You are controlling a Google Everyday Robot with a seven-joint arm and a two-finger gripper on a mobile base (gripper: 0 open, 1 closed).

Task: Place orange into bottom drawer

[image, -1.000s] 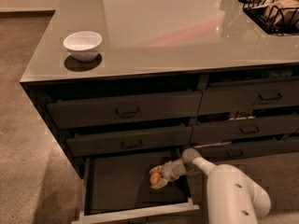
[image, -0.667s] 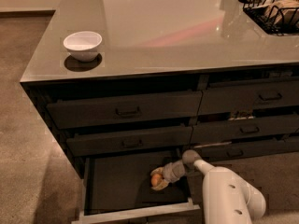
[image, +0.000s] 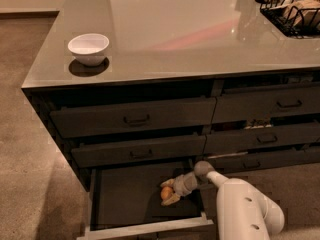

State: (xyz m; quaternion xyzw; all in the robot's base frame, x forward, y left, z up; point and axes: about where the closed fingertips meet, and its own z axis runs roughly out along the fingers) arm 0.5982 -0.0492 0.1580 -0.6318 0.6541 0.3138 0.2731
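Observation:
The bottom drawer (image: 125, 198) is pulled open under the counter, showing a flat dark floor and a pale front rim (image: 145, 227). My gripper (image: 167, 192) reaches into it from the right, low over the floor near the drawer's right side. The small orange (image: 166, 193) sits between the two pale fingers (image: 171, 200). The fingers are opening around the orange, which is at or just above the drawer floor. My white arm (image: 245, 209) comes in from the lower right.
A white bowl (image: 88, 48) stands on the grey countertop (image: 200, 29) at the left. A black wire basket (image: 292, 11) is at the back right. Two shut drawer fronts with dark handles (image: 136, 119) are above the open drawer. Concrete floor lies to the left.
The gripper with the orange has stayed in almost the same spot in the open drawer. The white arm has shifted slightly.

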